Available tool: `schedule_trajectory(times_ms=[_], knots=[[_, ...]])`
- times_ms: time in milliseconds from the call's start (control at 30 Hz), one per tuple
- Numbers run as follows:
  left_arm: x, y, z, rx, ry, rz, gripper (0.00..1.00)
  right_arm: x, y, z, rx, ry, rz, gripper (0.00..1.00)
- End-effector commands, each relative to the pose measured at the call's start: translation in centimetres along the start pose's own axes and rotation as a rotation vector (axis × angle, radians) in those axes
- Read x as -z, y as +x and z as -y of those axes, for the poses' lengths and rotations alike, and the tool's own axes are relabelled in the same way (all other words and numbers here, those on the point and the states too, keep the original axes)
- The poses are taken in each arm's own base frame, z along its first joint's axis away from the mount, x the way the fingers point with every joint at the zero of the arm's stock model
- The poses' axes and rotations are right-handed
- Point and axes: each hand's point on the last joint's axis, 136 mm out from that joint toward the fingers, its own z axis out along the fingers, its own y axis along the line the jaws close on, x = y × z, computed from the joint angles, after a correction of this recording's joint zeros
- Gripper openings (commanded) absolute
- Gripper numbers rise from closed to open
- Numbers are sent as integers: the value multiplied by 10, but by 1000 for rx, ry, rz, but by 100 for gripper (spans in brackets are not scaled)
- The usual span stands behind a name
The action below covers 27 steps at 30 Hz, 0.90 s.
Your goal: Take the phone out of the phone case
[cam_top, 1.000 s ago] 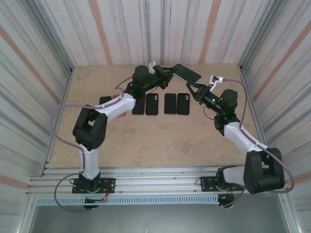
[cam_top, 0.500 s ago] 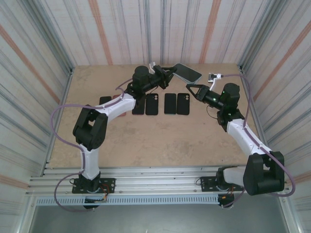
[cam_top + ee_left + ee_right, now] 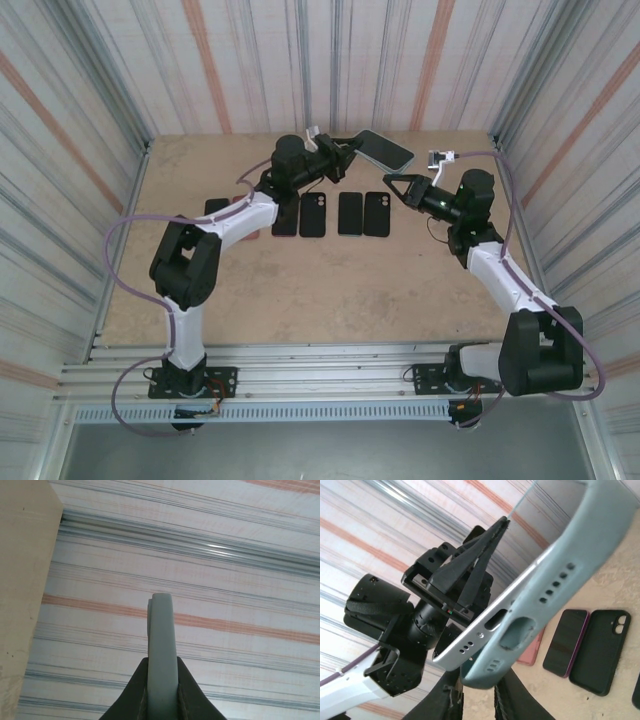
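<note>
Table: your bare wooden table (image 3: 300, 290) carries the same row of six flat phones (image 3: 313, 215) and cases, one of them pink-red, as a second ago, and none has shifted.
Case: the pale blue-green phone case (image 3: 385, 150) (image 3: 570, 570) hangs in the air over the far part of the table, about where it was. Its lower end is peeled away from the silver-edged phone (image 3: 470, 640) inside.
Left gripper: your left gripper (image 3: 340, 152) (image 3: 162, 662) stays clamped on the case's edge.
Right gripper: your right gripper (image 3: 393, 183) (image 3: 479, 700) has shifted slightly toward the far wall. Its fingers stand a little apart at the peeled corner, and you cannot tell whether they grip it.
</note>
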Motion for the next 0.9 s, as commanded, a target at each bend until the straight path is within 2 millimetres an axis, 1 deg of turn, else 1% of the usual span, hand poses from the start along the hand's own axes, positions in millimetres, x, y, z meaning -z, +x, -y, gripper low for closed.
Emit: schedule_trajectory(times_ms=[0,100,133,167,200,233,300,333,400,433,600,700,800,867], knots=[[21,25,80,-200,167,-101,0,3,-3,14,-44,50,-10,28],[28,20,83,-312,164,-116,0,5,2,10,-2,42,-67,33],[30,18,83,-345,155,-127,0,7,7,10,21,44,-100,37],[33,19,87,-395,163,-147,0,8,12,8,40,37,-142,42],[35,20,90,-449,170,-166,0,9,15,6,61,26,-173,45],[38,20,90,-507,162,-197,0,10,20,4,87,17,-207,48],[45,28,94,-640,171,-281,0,13,28,1,153,15,-270,51],[50,32,94,-706,175,-327,0,15,32,0,185,16,-306,52],[58,33,87,-797,154,-383,0,16,38,0,227,20,-364,55],[63,35,87,-846,161,-410,0,15,41,3,243,31,-397,55],[87,45,93,-1027,246,-516,0,8,54,1,380,6,-536,56],[98,53,99,-1113,298,-556,0,1,59,1,408,-18,-585,54],[106,58,100,-1172,316,-589,0,-6,67,-7,462,-87,-641,50],[111,60,98,-1193,319,-610,0,-10,75,-15,515,-137,-685,49]])
